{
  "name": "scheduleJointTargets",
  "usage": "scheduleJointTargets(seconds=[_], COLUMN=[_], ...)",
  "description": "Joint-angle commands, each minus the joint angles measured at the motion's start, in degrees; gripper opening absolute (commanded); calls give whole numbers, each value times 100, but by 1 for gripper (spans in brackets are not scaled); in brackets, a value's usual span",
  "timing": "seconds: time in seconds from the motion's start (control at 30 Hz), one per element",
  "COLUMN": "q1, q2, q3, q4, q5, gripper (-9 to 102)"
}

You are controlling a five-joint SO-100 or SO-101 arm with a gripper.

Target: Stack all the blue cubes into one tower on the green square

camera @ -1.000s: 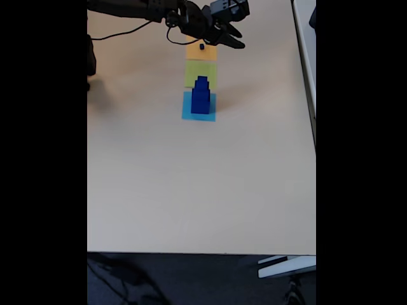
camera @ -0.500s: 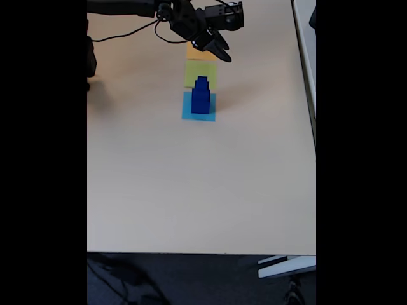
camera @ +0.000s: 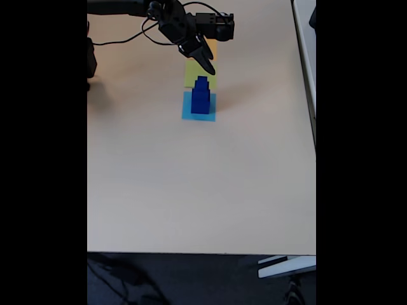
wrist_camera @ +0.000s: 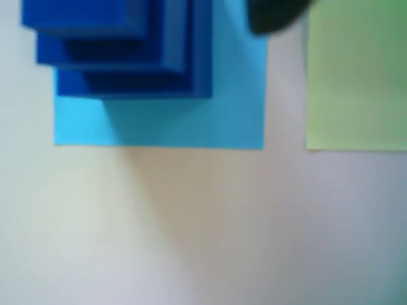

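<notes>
My gripper (camera: pixel 206 68), closure unclear, hangs just far of the tower (camera: pixel 201 96) on the light-blue square (camera: pixel 198 113); I should descend centred, gently.

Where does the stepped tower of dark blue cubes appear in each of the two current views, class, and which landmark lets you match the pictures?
Wrist view: the tower fills the upper left, cut off by the top edge, standing on the light-blue square.
Fixed view: the tower stands upper centre on the table, just below the gripper.
Shared landmark: the green square, beside the light-blue square in both views.
</notes>
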Motion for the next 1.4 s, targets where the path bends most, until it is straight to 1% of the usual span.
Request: scheduleJointTargets(seconds=[0.0, 0.4, 0.67, 1.37], q1=[-18, 237, 439, 290], q2=[396, 167, -202, -492], q3=[-290, -281, -439, -589], q4=[97, 431, 448, 580], q5=[-35, -439, -782, -694], gripper=[27, 27, 27, 27])
